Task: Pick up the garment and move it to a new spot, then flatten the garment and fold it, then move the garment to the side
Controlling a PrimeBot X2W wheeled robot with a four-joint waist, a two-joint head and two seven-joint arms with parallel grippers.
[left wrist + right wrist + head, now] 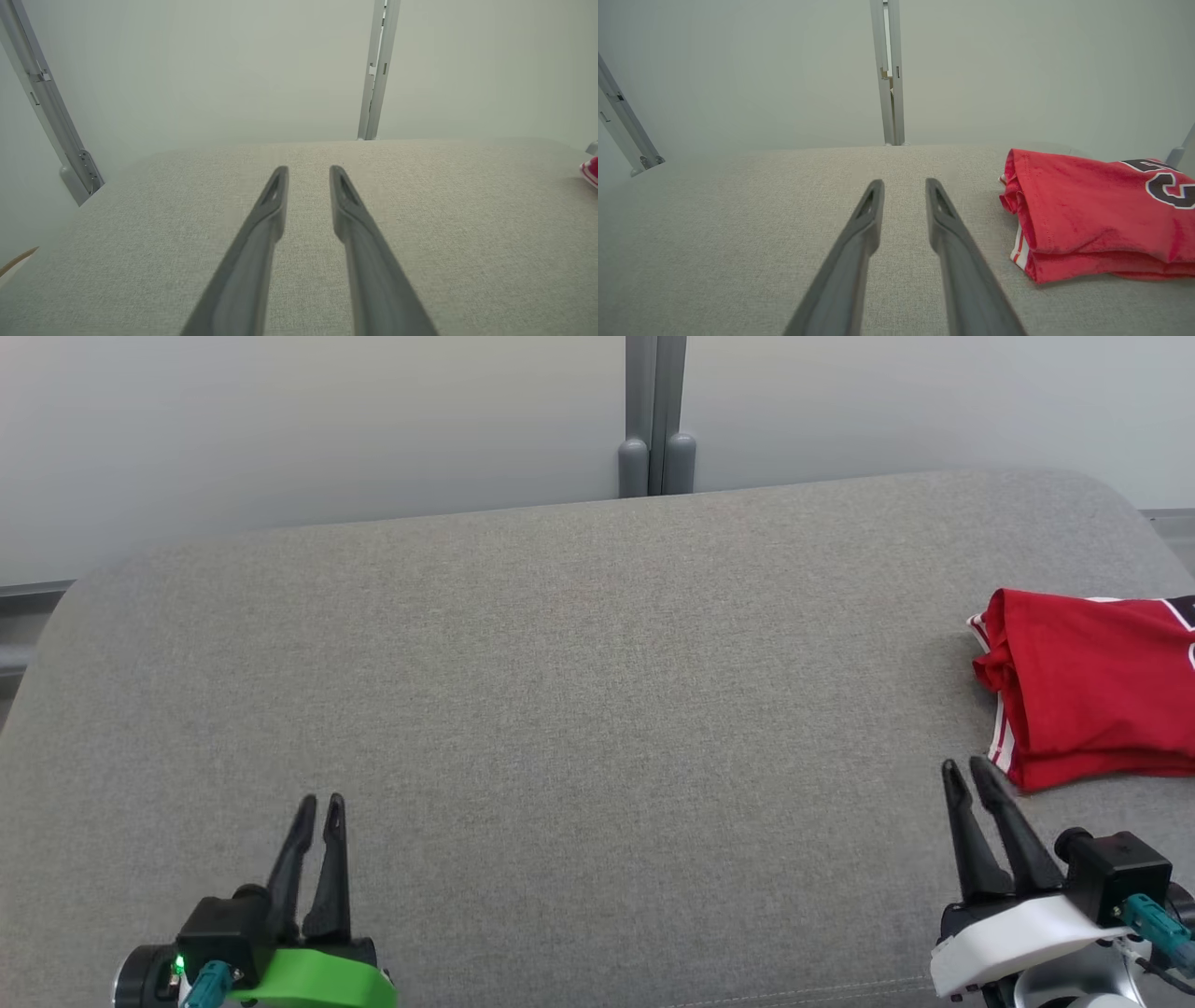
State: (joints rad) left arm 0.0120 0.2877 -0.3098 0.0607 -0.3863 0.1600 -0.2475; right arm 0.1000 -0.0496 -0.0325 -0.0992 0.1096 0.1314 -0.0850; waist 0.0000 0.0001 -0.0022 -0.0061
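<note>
Red garment point(1092, 691) sitting folded at the far right edge of the grey fabric tabletop point(597, 709), just beside the right gripper point(963, 763) but clear of its tips. Fingers point(864, 233) on both arms parted a modest way, bare cloth in the gap, gripping nothing at all. Left gripper point(321, 800) way over at the near left, well apart from the garment.

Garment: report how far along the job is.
Done, it seems: the red garment lies folded in layers at the right side of the grey surface. In hand: nothing; left gripper and right gripper are empty, fingers parted. Left: apparently nothing.
</note>
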